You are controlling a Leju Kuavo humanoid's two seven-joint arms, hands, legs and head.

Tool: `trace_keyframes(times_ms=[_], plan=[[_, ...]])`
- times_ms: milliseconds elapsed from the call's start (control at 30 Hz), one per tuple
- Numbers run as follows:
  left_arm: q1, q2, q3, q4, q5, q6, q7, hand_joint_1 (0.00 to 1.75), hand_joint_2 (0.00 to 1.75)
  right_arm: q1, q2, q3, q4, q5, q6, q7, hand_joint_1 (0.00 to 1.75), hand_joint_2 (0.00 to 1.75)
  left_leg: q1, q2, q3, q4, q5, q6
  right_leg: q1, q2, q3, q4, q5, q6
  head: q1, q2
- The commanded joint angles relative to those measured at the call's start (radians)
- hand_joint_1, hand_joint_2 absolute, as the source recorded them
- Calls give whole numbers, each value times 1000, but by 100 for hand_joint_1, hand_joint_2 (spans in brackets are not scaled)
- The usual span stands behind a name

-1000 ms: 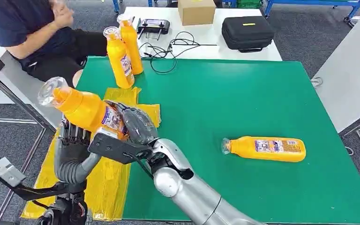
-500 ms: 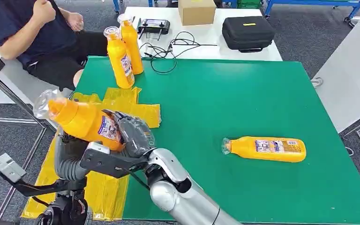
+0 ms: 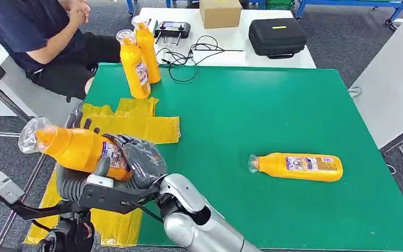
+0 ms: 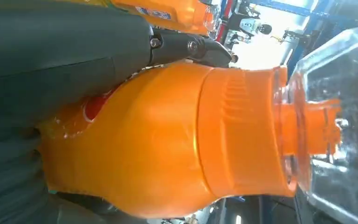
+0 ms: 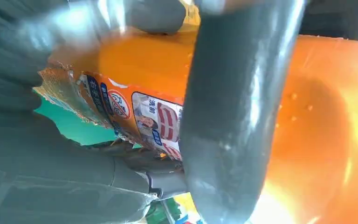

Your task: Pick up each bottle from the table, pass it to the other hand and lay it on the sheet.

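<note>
Quick update from mid-handover: the orange bottle (image 3: 78, 149) has dropped lower and tipped flatter over the last second. A moment ago its clear cap was angled up high; now the bottle lies close to level, cap end pointing off the near-left corner of the green table (image 3: 273, 115), out past the table edge and hanging over the floor.

Both my hands are on it right now. My right hand (image 3: 136, 160) is wrapped around the labelled end, fingers closed over the body, and the right wrist view shows a finger (image 5: 228, 121) curled right across the orange plastic. My left hand (image 3: 76, 178) is underneath and behind, cupping the bottle's middle, with fingertips poking up on the far side of it. So it's a shared grip, and I'd call the pass half done: the left has it, but the right hasn't let go.

Next move, I reckon, is opening the right hand and pulling it clear, then lowering the bottle onto the sheet with the left.

Still plenty to do: one more bottle (image 3: 296, 167) lying on its side well to the right on the table, and two upright bottles (image 3: 139, 52) at the table's far-left corner, just past the sheet. A person (image 3: 31, 37) is sitting beyond that corner.
</note>
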Motion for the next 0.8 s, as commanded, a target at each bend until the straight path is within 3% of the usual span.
trace_keyframes(times_ms=[33, 67, 100, 300, 367, 467, 600, 800], plan=[[-65, 21, 17, 89, -12, 9, -2, 0, 175, -11, -43, 86, 13, 7, 21, 7, 175, 175, 2, -2, 8, -4, -1, -4, 2, -4, 10, -5, -2, -1, 0, 0], [-63, 20, 18, 86, -14, 12, -6, 0, 175, -10, -44, 90, 17, 7, 21, 6, 175, 175, 2, -2, 7, -3, -1, -3, 2, -4, 9, -4, -1, -1, 0, 0], [-59, 20, 18, 81, -15, 15, -10, 169, 175, -10, -44, 96, 28, 4, 18, 3, 175, 175, 1, -2, 4, -2, 0, -2, 1, -3, 5, -2, -1, -1, 0, 0], [-12, 59, 138, 56, 32, -13, -70, 175, 175, -70, 37, 175, 175, -58, -5, -28, 175, 175, 1, 5, 8, -3, -2, -3, 1, 3, 7, -3, -1, -1, 0, 0], [-9, 21, 209, 25, 28, -14, -64, 175, 175, -99, 37, 261, 179, -120, 5, -28, 175, 175, 1, 6, 6, -2, -2, -3, 1, 5, 5, -2, -1, -1, 0, 0], [94, -55, 355, -143, 17, 20, -68, 175, 175, -148, 37, 427, 136, -219, 58, -40, 175, 175, 2, 6, 3, -1, -2, -2, 2, 5, 2, 0, 0, -1, 0, 0], [187, -165, 533, -277, -15, -84, -50, 175, 175, -193, 37, 545, 100, -325, 65, -25, 175, 175, 2, 10, 2, 0, -3, -2, 2, 9, 1, 0, 0, -1, 0, 0], [205, -177, 589, -296, -7, -101, -62, 175, 175, -220, 37, 568, 82, -355, 82, -29, 175, 175, 2, 4, 5, -2, -2, -3, 2, 3, 4, -3, -1, -1, 0, 0]])
